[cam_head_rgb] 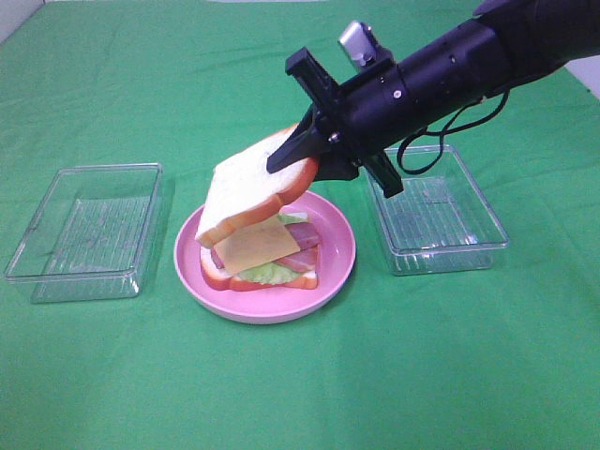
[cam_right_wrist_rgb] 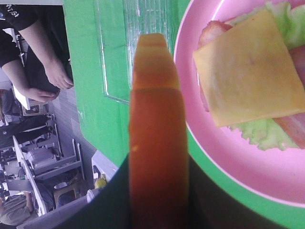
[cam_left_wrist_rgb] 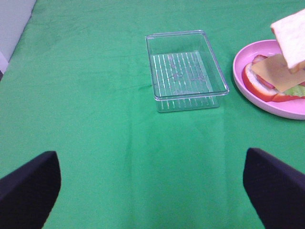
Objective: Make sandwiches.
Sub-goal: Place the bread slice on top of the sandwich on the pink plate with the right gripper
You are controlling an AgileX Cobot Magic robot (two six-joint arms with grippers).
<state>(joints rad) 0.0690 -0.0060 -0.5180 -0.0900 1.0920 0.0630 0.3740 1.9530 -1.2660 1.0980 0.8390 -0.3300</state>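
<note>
A white bread slice [cam_head_rgb: 248, 192] with an orange-red crust hangs tilted above the round pink plate [cam_head_rgb: 336, 255]. My right gripper [cam_head_rgb: 298, 157] is shut on its far edge; the right wrist view shows that crust [cam_right_wrist_rgb: 155, 119] edge-on between the jaws. Below it on the plate lies a stack: bottom bread slice [cam_head_rgb: 251, 283], pale green lettuce [cam_head_rgb: 268, 274], bacon [cam_head_rgb: 302, 240] and yellow cheese slice [cam_head_rgb: 255, 246] on top. My left gripper [cam_left_wrist_rgb: 150, 157] is out of the high view. It hovers open over bare cloth, well short of the plate [cam_left_wrist_rgb: 259, 101].
An empty clear ribbed tray [cam_head_rgb: 84, 230] stands left of the plate, and another tray [cam_head_rgb: 436, 214] sits to its right, under the right arm. Green cloth covers the whole table. People and furniture show beyond the table edge in the right wrist view.
</note>
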